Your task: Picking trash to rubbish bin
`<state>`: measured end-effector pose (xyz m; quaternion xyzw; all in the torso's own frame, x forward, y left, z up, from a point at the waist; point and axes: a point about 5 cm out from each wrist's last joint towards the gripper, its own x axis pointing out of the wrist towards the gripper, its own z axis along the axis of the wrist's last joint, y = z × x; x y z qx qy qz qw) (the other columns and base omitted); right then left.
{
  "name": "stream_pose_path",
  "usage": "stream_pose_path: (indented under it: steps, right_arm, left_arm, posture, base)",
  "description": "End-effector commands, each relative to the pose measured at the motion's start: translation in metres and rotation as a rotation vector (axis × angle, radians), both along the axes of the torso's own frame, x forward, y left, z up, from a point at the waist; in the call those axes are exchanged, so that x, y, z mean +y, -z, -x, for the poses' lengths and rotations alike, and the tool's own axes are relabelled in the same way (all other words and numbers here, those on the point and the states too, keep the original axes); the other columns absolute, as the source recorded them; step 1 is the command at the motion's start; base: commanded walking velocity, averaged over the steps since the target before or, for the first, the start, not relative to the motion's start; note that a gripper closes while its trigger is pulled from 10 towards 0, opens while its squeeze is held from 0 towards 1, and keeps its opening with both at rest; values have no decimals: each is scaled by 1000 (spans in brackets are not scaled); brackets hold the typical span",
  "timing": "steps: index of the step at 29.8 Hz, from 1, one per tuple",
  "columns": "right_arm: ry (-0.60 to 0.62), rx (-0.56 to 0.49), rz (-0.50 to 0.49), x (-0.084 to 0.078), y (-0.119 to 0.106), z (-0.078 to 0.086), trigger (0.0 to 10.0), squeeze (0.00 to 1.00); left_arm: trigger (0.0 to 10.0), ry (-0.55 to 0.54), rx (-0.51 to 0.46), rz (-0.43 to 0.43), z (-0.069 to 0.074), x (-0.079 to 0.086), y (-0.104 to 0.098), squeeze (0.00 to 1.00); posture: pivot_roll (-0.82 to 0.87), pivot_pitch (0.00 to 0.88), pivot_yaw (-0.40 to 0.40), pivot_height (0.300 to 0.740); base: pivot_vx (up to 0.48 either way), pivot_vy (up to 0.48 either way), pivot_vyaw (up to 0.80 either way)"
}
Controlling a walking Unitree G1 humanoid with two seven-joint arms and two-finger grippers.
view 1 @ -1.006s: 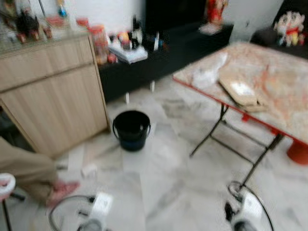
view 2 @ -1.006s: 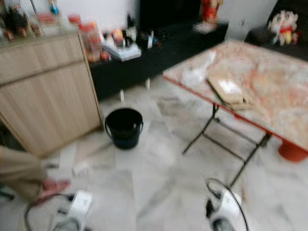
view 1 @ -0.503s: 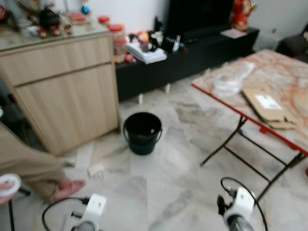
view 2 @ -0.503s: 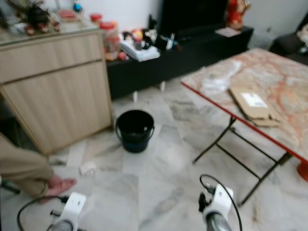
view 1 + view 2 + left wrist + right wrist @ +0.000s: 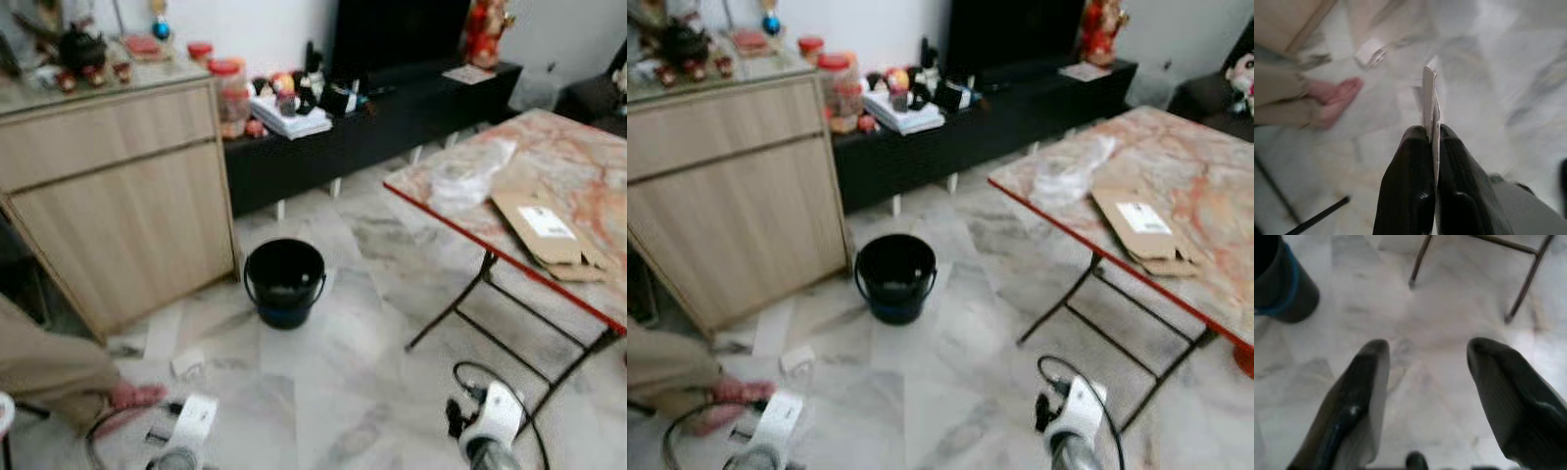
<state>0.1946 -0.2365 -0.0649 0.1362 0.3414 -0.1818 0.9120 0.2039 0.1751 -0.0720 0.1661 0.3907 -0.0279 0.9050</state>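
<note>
A black bucket (image 5: 284, 282) with a blue band stands on the marble floor beside the wooden cabinet, and its side appears in the right wrist view (image 5: 1278, 284). My left gripper (image 5: 1432, 132) is shut on a thin white piece of paper (image 5: 1428, 95) that sticks out past its fingertips, high over the floor. A small white scrap (image 5: 188, 364) lies on the floor between the bucket and a person's foot. My right gripper (image 5: 1427, 350) is open above bare floor, with nothing between its fingers. Both my wrists sit at the lower edge of the eye views.
A person's leg and pink-slippered foot (image 5: 132, 397) are at the lower left, close to my left arm. A folding table with a red rim (image 5: 441, 220) and thin metal legs stands on the right, carrying flat cardboard (image 5: 544, 230) and a plastic bag. A black TV bench (image 5: 392, 117) lines the back.
The camera has swung and steadied, so the whole picture shifted and is sharper. The person's leg sits lower in the corner. Both grippers have moved.
</note>
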Motion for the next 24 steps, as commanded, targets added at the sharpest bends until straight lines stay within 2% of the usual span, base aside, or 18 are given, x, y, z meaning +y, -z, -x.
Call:
stream_pose_path:
  steps: [1, 10, 21, 24]
  right_arm:
    - [-19, -24, -11, 8, -3, -10, 10000, 0]
    - [-29, -21, -4, 8, -3, -10, 10000, 0]
    - [-36, -24, 1, 8, -4, -11, 10000, 0]
    - [-22, -25, -3, 7, -5, -11, 10000, 0]
  left_arm:
    - [10000, -23, 0, -28, 0, 13, -1, 0]
    - [10000, -23, 0, -29, 0, 13, -1, 0]
    - [10000, -23, 0, -29, 0, 13, -1, 0]
    - [10000, -22, 0, -28, 0, 12, -1, 0]
  posture:
    - [211, 0, -82, 740]
    - [215, 0, -85, 740]
    - [215, 0, -85, 740]
    - [215, 0, -89, 740]
  base:
    - [345, 0, 0]
    - [364, 0, 0]
    - [365, 0, 714]
    - [364, 0, 0]
